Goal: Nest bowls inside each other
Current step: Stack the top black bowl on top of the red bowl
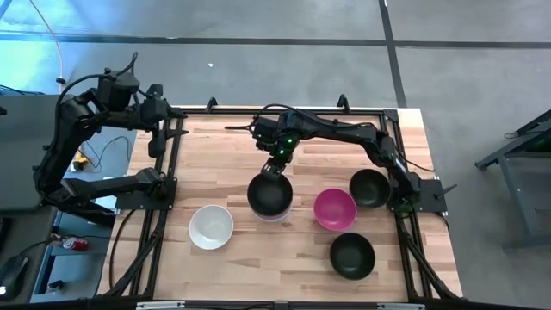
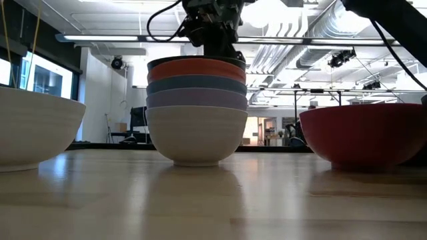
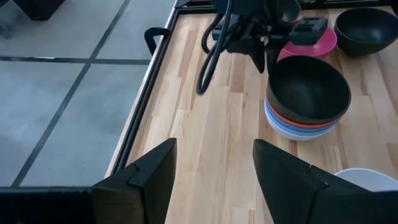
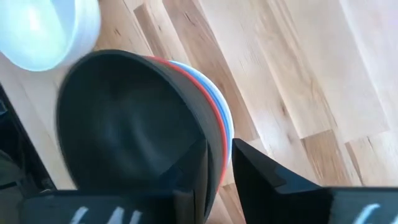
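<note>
A stack of bowls [image 1: 269,196] stands mid-table: cream at the bottom, then lavender, blue and red-pink, with a black bowl [image 3: 308,87] on top. My right gripper [image 1: 275,164] reaches in from the right and is shut on that black bowl's far rim. Resting on their bases apart from the stack are a white bowl [image 1: 211,226], a magenta bowl [image 1: 334,209] and two black bowls [image 1: 369,188] [image 1: 352,255]. My left gripper [image 3: 214,180] is open and waits high over the table's left edge. My right gripper holds the top black bowl by its far rim [image 4: 208,140]. One finger [image 4: 189,171] is inside the bowl and the other [image 4: 255,174] outside, coming from above and pointing down. The bowl sits nested in the red-pink bowl [image 4: 217,124], roughly level.
A black metal frame [image 1: 176,164] runs along the table's edges. The white bowl lies left of the stack and near; the magenta and black bowls cluster on the right. Bare wood [image 1: 224,159] lies along the far left part of the table.
</note>
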